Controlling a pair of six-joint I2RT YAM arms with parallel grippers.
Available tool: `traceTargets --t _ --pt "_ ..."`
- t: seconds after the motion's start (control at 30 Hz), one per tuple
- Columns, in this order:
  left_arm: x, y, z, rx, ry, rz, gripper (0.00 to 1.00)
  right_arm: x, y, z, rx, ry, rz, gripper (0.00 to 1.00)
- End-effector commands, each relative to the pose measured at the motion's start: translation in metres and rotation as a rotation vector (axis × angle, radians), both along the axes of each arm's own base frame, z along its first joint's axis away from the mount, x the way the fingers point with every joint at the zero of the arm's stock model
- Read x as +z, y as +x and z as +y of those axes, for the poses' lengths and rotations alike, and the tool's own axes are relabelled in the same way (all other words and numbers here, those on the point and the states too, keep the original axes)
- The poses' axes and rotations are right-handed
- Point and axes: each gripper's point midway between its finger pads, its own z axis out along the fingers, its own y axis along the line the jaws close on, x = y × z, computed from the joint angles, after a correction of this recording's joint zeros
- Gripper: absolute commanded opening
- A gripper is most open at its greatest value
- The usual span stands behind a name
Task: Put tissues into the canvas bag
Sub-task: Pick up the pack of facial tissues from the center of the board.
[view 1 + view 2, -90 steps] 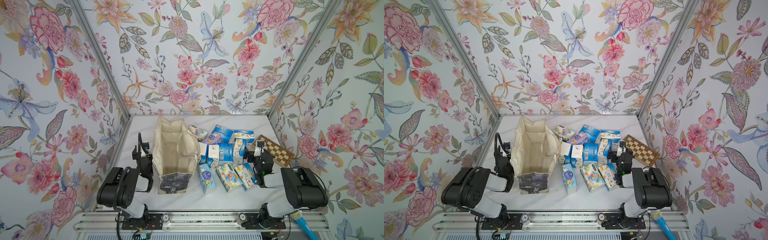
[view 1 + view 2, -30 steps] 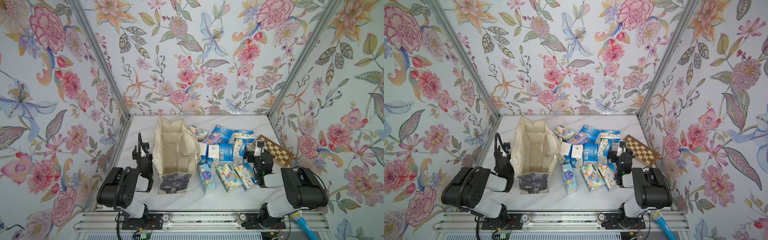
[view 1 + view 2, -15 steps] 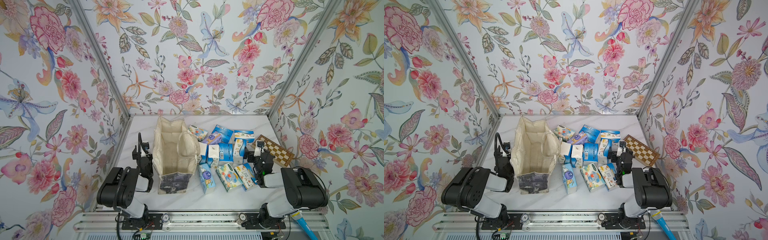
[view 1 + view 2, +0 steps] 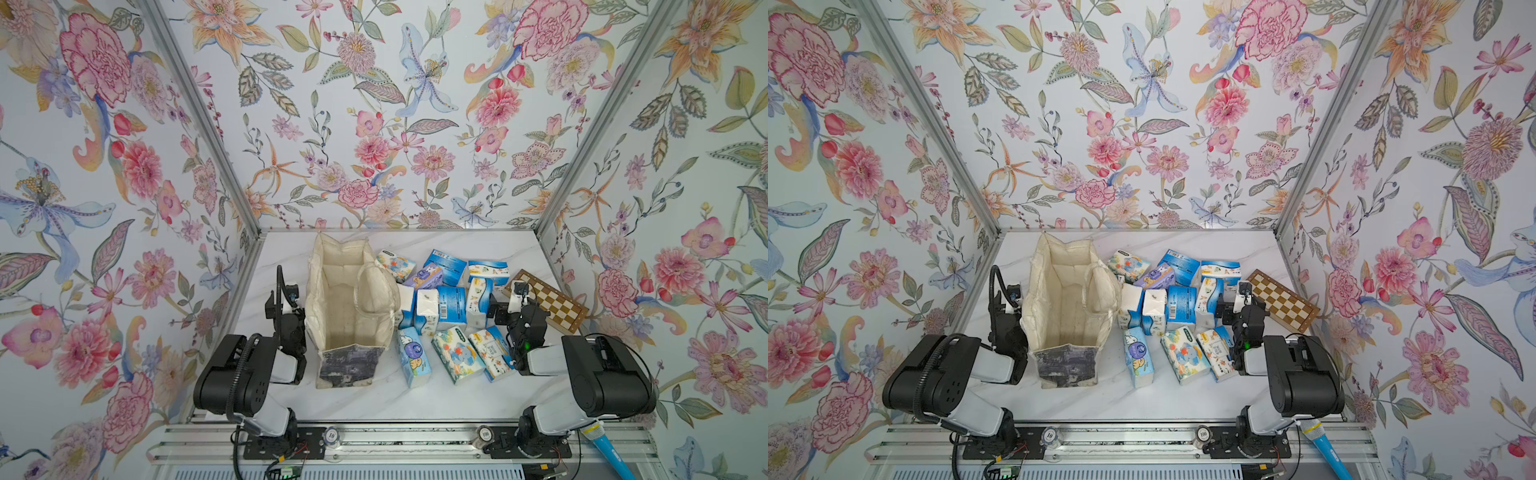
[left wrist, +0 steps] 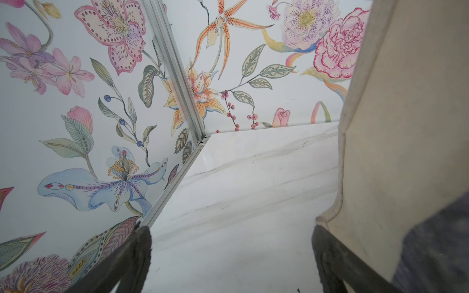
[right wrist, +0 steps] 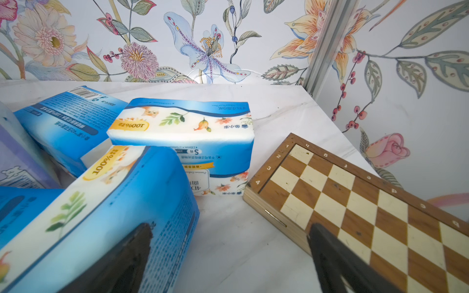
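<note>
on the white marble table (image 4: 374, 401), walled on three sides by flowered paper, the canvas bag (image 4: 349, 303) stands upright toward the left. its mouth gapes and its cream lining shows in both top views. its dark printed panel (image 4: 351, 365) faces the near edge.

just right of the bag the tissues (image 4: 451, 301) lie in a loose heap on the table, all of them outside the bag. some packs stand on end against the bag's side, three lie flat in a front row (image 4: 457, 353), and a lavender pack (image 4: 424, 276) sits toward the back.

right of the heap, near the right wall, the brown-and-cream chessboard (image 4: 552, 303) lies flat and askew, one corner close to the packs.

the left gripper (image 5: 228, 256) sits low between the left wall and the bag. its jaws are spread wide with only bare table between them. in the left wrist view one finger is right at the bag's cream side, and whether it touches cannot be told. the other finger is by the rail at the wall's foot.

the right gripper (image 6: 228, 256) sits low in the gap between the heap and the chessboard. its jaws are likewise wide and hold nothing. one finger shows in front of a blue-and-white leaf-printed pack (image 6: 101, 203), the other in front of the chessboard's near edge.
</note>
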Motion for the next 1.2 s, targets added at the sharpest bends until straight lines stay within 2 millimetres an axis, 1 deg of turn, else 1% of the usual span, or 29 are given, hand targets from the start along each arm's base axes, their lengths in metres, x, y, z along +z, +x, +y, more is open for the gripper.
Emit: traceTargets --t 0.0,0.07,0.17,0.27,0.37,0.43,0.5,0.57,0.63,0.7,0.77,0.83,0.87,0.97,1.0,1.07,1.17 --pt "0.013 -0.007 0.008 0.034 -0.023 -0.051 0.96 0.007 0.005 0.005 0.019 0.015 -0.022 0.99" --pt "0.023 -0.013 0.015 0.070 -0.033 -0.071 0.93 0.007 0.005 0.005 0.020 0.016 -0.022 0.99" --pt "0.049 -0.025 0.021 0.109 -0.044 -0.104 0.89 0.007 0.005 0.005 0.021 0.016 -0.021 0.99" --pt "0.083 -0.039 0.033 0.176 -0.042 -0.110 0.85 0.006 0.005 0.004 0.024 0.022 -0.020 0.99" --pt "0.118 -0.069 0.054 0.307 -0.065 -0.125 0.84 0.006 0.005 0.005 0.026 0.024 -0.019 0.99" --pt "0.138 -0.089 0.062 0.347 -0.102 -0.128 0.84 0.006 0.005 0.005 0.027 0.024 -0.020 0.99" --pt "0.154 -0.104 0.060 0.329 -0.144 -0.123 0.83 0.006 0.005 0.005 0.026 0.024 -0.019 0.99" --pt "0.166 -0.113 0.056 0.295 -0.176 -0.116 0.83 0.007 0.005 0.004 0.026 0.024 -0.020 0.97" --pt "0.177 -0.116 0.048 0.237 -0.198 -0.104 0.82 0.009 0.006 0.002 0.010 0.024 -0.016 0.96" --pt "0.190 -0.113 0.036 0.162 -0.213 -0.088 0.83 0.016 0.011 -0.001 -0.006 0.031 0.012 0.94" --pt "0.198 -0.109 0.026 0.101 -0.230 -0.060 0.82 0.028 0.015 -0.001 -0.002 0.030 0.041 0.92" --pt "0.205 -0.104 0.017 0.051 -0.256 -0.046 0.81 0.048 0.016 0.000 -0.012 0.047 0.044 0.91" --pt "0.208 -0.101 0.013 0.030 -0.270 -0.039 0.80 0.060 0.016 0.000 -0.014 0.074 0.052 0.90" --pt "0.213 -0.092 0.000 -0.035 -0.295 0.000 0.80 0.098 0.012 0.011 0.022 0.138 0.107 0.89" --pt "0.213 -0.090 -0.003 -0.049 -0.299 0.020 0.79 0.113 0.011 0.018 0.050 0.168 0.130 0.88" --pt "0.212 -0.085 -0.008 -0.072 -0.303 0.060 0.77 0.131 0.003 0.036 0.108 0.219 0.205 0.87" --pt "0.208 -0.079 -0.018 -0.113 -0.317 0.115 0.73 0.151 -0.014 0.083 0.257 0.300 0.346 0.86"
